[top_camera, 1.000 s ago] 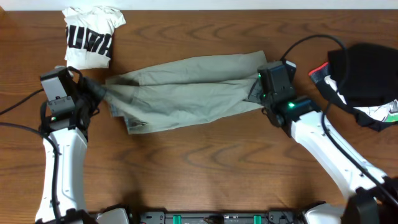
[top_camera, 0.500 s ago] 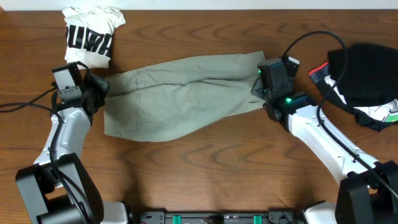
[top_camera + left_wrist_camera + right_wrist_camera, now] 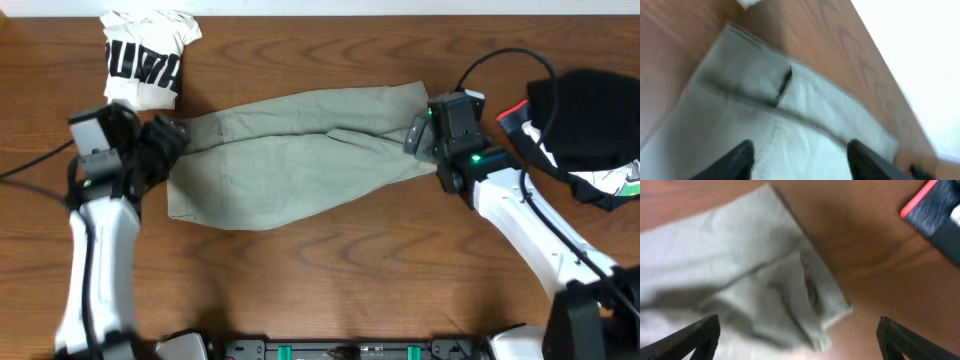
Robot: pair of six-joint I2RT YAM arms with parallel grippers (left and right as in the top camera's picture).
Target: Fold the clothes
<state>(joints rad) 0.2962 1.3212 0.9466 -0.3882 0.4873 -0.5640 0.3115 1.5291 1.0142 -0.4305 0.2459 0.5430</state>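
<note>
One white tee (image 3: 150,40) near the shorts (image 3: 290,150) bears unreadable black lettering.

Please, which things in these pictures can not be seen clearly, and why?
- Overhead: left gripper fingertips smeared by motion blur; contact with the shorts unclear.
- Overhead: white tee print folded under, word unreadable.
- Overhead: black garment cut off by right edge.
- Right wrist: right gripper fingers cut off by bottom edge; picture blurred.
</note>
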